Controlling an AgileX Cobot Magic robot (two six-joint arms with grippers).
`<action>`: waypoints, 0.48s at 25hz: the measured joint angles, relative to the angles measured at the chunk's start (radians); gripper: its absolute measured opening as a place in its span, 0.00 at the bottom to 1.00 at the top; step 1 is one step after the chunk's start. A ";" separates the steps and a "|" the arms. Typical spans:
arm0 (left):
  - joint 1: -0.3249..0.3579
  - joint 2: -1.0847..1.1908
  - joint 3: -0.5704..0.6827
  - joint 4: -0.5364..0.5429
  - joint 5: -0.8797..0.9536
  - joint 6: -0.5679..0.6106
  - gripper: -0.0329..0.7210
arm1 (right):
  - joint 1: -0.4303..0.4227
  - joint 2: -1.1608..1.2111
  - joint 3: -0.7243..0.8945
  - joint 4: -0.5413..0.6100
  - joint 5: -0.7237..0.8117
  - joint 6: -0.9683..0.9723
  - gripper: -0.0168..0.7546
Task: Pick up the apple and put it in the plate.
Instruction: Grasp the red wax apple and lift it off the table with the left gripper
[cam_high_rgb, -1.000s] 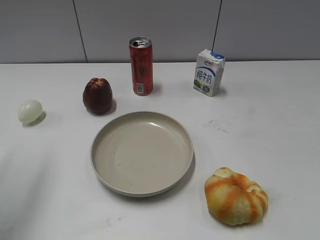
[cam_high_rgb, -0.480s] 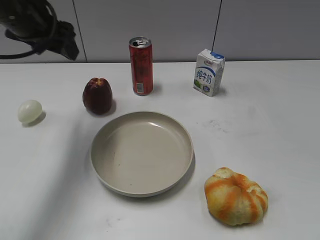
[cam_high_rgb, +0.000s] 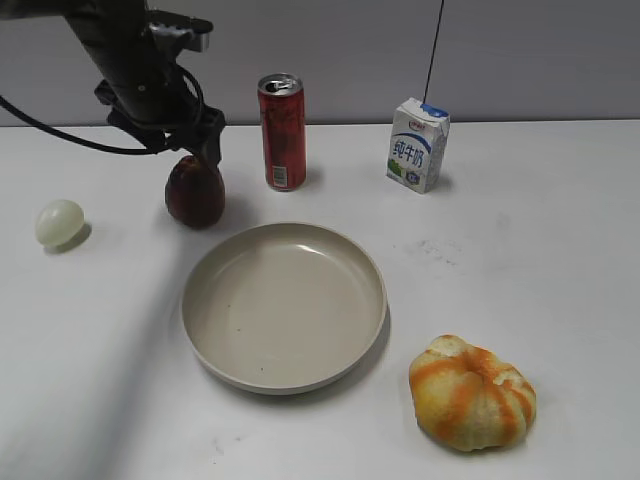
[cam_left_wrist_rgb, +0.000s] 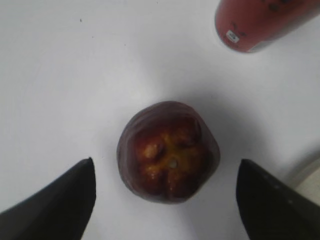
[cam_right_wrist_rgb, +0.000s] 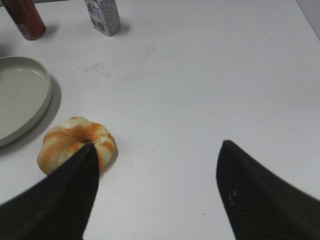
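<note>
There is one apple, one plate, one red can, one milk carton, one pale ball and one orange striped bread roll. Two grippers are visible, the left gripper and the right gripper.

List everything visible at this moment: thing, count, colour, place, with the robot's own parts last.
apple: 1, dark maroon, back left, under the left gripper
plate: 1, beige, centre, empty
can: 1, red, behind the plate
milk carton: 1, white and blue, back right
bread roll: 1, orange-yellow, front right
ball: 1, pale, far left
table: 1, white
left gripper: 1, black, open, astride the apple
right gripper: 1, black, open, above bare table
</note>
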 joint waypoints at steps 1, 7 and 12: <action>0.000 0.016 -0.004 0.000 -0.002 0.000 0.95 | 0.000 0.000 0.000 0.000 0.000 0.000 0.78; 0.000 0.091 -0.007 -0.010 -0.011 0.000 0.94 | 0.000 0.000 0.000 0.000 0.000 0.000 0.78; 0.000 0.087 -0.011 -0.012 -0.002 0.000 0.86 | 0.000 0.000 0.000 0.000 0.000 0.000 0.78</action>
